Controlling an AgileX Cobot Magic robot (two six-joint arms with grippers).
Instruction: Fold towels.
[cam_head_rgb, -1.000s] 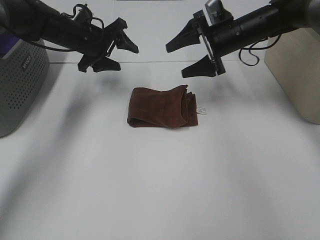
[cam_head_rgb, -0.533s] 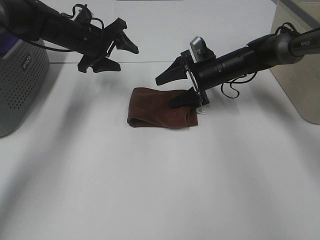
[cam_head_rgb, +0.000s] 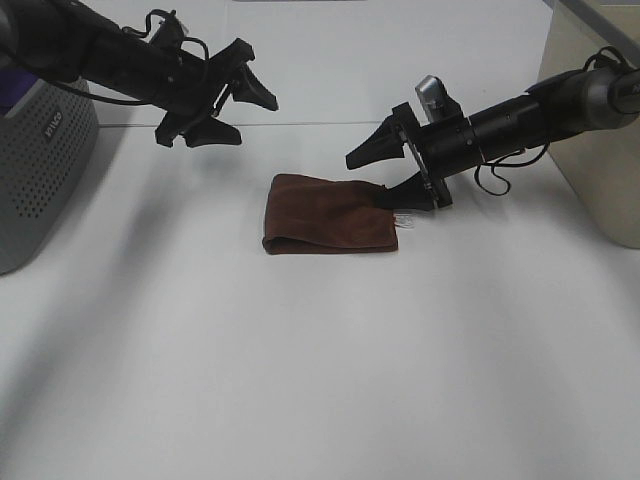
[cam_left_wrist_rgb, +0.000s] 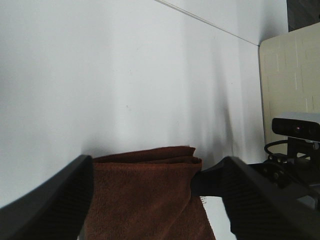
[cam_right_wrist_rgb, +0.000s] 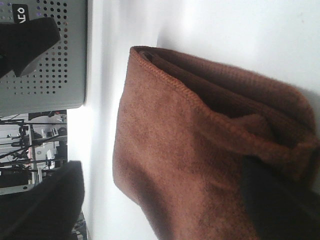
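Note:
The towel (cam_head_rgb: 330, 215) is a reddish-brown cloth lying folded into a flat rectangle at the table's middle, with a small white tag (cam_head_rgb: 405, 218) at its right end. My right gripper (cam_head_rgb: 368, 182) is open and low at that right end. One finger (cam_head_rgb: 410, 190) touches the towel's edge by the tag and the other hovers over the far edge. In the right wrist view the towel (cam_right_wrist_rgb: 200, 150) fills the span between the wide-apart fingers (cam_right_wrist_rgb: 40, 200). My left gripper (cam_head_rgb: 253, 120) is open and empty, raised behind and left of the towel (cam_left_wrist_rgb: 145, 200).
A grey perforated box (cam_head_rgb: 40, 170) stands at the table's left edge, under the left arm. A tall beige box (cam_head_rgb: 600, 150) stands at the right edge, behind the right arm. White tabletop (cam_head_rgb: 320, 380) stretches in front of the towel.
My right gripper came down from above to the towel's right end, then drew back a little rightward. The rumpled right end now lies flatter and the towel has shifted slightly right. The left arm stayed still.

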